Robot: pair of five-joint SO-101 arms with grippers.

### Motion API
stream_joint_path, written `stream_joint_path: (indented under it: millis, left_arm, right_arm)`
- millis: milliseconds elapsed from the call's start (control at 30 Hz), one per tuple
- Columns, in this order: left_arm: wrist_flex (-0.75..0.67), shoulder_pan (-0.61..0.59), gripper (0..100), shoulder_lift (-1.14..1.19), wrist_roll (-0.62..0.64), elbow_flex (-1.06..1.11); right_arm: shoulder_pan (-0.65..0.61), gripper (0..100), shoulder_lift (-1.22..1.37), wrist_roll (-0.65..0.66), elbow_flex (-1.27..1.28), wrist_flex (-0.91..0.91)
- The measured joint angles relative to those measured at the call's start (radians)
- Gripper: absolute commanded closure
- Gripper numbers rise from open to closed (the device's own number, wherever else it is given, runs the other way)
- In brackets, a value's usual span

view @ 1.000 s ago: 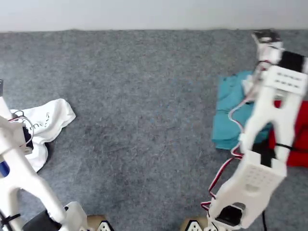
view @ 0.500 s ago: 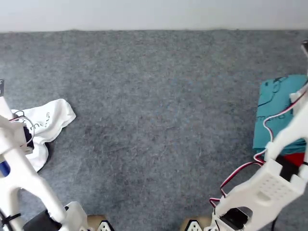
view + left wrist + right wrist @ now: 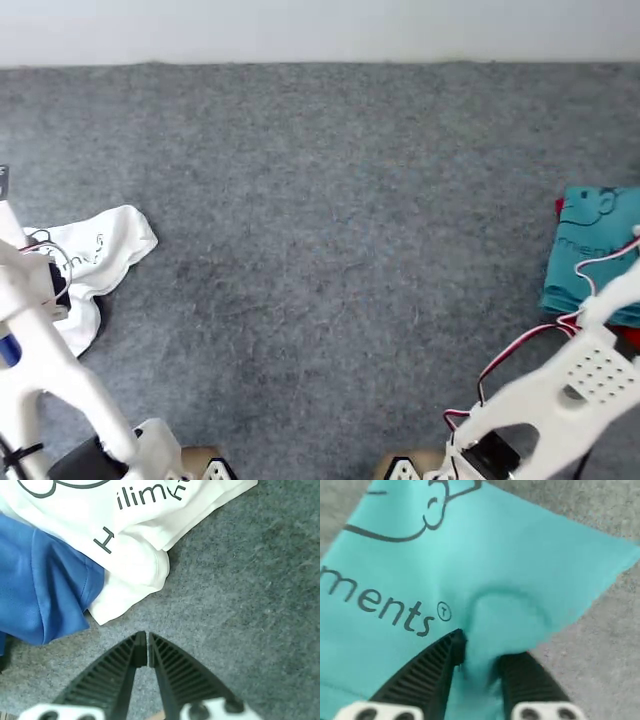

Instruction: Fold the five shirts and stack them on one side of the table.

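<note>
A folded teal shirt (image 3: 592, 250) lies at the table's right edge on top of a red shirt (image 3: 560, 206), of which only slivers show. My right gripper (image 3: 480, 662) is opening around a bunched fold of the teal shirt (image 3: 470, 555), with cloth between its black fingers (image 3: 447, 660). At the left edge a crumpled white shirt (image 3: 95, 255) lies beside my left arm (image 3: 35, 340). In the left wrist view the white shirt (image 3: 135, 535) overlaps a blue shirt (image 3: 40, 590). My left gripper (image 3: 148, 650) is shut and empty over bare felt just short of them.
Grey felt (image 3: 340, 230) covers the table, and its middle is bare. A white wall runs along the far edge (image 3: 320, 64). The right arm's white links and red and white cables (image 3: 520, 360) cross the front right corner.
The right arm swung toward the right edge, dragging the teal shirt with it. The shirt went from a folded stack beside the red shirt to a flat fold covering it. The left arm stayed still.
</note>
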Motion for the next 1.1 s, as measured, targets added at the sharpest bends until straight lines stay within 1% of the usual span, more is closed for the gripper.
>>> stream_joint_path:
  millis: [33,167,267,333,467,533,567,633,733,967,1100]
  left_arm:
    - [0.000,0.000,99,0.000,0.000,0.000]
    - [0.000,0.000,99,0.000,0.000,0.000]
    - [0.000,0.000,99,0.000,0.000,0.000]
    - [0.000,0.000,99,0.000,0.000,0.000]
    - [0.000,0.000,99,0.000,0.000,0.000]
    - [0.000,0.000,99,0.000,0.000,0.000]
    - [0.000,0.000,99,0.000,0.000,0.000]
    - [0.000,0.000,99,0.000,0.000,0.000]
    - [0.000,0.000,99,0.000,0.000,0.000]
    - [0.000,0.000,99,0.000,0.000,0.000]
    - [0.000,0.000,99,0.000,0.000,0.000]
  right_arm:
    - [0.012,68.6,0.000,-0.005,-0.020,-0.005]
    - [0.043,68.5,-0.002,-0.041,-0.135,-0.008]
    - [0.043,69.9,-0.002,-0.046,-0.222,0.038]
    - [0.041,76.6,-0.002,-0.046,-0.273,0.094]
    - [0.035,99.8,-0.002,-0.046,-0.319,0.245]
    - [0.018,95.6,-0.002,-0.046,-0.324,0.334]
    - [0.008,95.4,-0.002,-0.046,-0.324,0.379]
    - [-0.008,98.7,0.009,-0.051,-0.325,0.422]
    - [-0.009,98.6,0.049,-0.049,-0.298,0.425]
    - [-0.014,98.4,0.183,-0.054,-0.135,0.425]
    - [-0.035,98.4,0.201,-0.054,-0.080,0.425]
